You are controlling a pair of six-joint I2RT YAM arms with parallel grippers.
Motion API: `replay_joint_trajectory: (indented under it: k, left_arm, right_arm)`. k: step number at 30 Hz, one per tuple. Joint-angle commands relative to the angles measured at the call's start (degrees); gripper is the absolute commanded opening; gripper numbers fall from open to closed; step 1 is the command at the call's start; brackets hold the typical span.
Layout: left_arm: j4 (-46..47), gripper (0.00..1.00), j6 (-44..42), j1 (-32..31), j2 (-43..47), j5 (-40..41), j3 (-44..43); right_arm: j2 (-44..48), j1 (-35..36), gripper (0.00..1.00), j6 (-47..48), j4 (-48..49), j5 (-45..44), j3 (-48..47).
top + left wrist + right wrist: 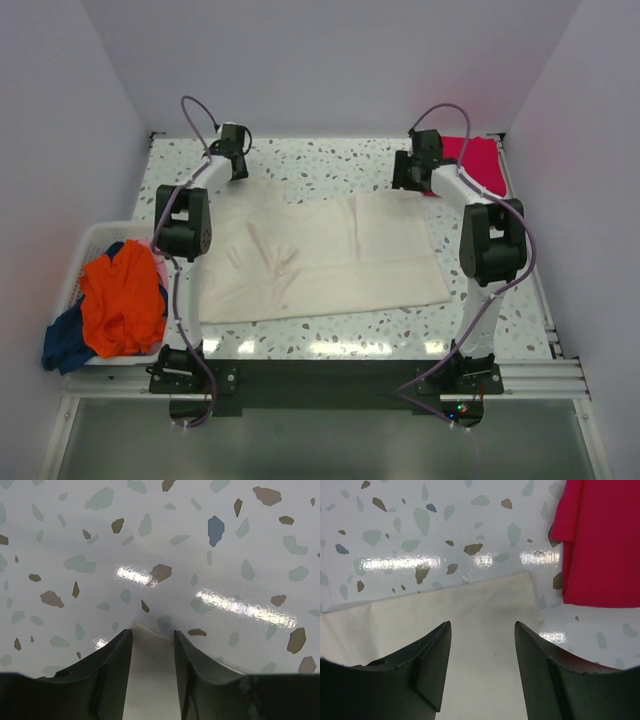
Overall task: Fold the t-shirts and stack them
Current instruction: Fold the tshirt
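A cream off-white t-shirt (320, 260) lies flat in the middle of the table. My left gripper (238, 168) is open and low at its far left corner. In the left wrist view a point of the cream cloth (150, 680) lies between the jaws (152, 632). My right gripper (405, 180) is open above the shirt's far right corner, and the cloth (485, 670) shows between its jaws (482, 625). A folded magenta-red t-shirt (475, 160) lies at the far right and also shows in the right wrist view (600, 545).
A white slatted basket (85, 240) stands at the left edge. It holds an orange shirt (122, 300) and a dark blue one (65, 345) that hangs over its near side. Walls close in the table on three sides.
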State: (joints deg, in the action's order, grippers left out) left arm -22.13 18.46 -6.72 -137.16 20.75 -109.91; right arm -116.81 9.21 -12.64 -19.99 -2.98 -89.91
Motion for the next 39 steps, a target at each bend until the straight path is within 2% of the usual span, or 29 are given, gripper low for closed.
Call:
replay_joint_trajectory:
  k: [1, 5, 14, 25, 39]
  left_arm:
    - [1.0, 0.41, 0.1, 1.7, -0.4, -1.9, 1.4]
    - [1.2, 0.26, 0.6, 2.2, 0.0, -4.1, 1.9]
    - [3.3, 0.00, 0.8, 2.7, 2.7, -7.5, 1.9]
    - [3.9, 0.00, 0.9, 2.8, 3.8, -8.3, 2.2]
    - [4.3, 0.00, 0.9, 3.1, 5.4, -8.4, 2.8]
  right_arm:
    - [0.8, -0.5, 0.57, 1.9, -0.8, -4.4, -1.4]
    - [-1.0, -1.3, 0.57, 2.4, -2.2, -4.9, -2.3]
    - [-6.4, -3.0, 0.56, 2.3, -5.5, -3.3, -5.4]
    - [-11.9, -3.1, 0.55, 1.7, -5.6, -2.5, -12.8]
    - [-15.4, -3.1, 0.34, -0.1, -8.0, -1.9, -15.1]
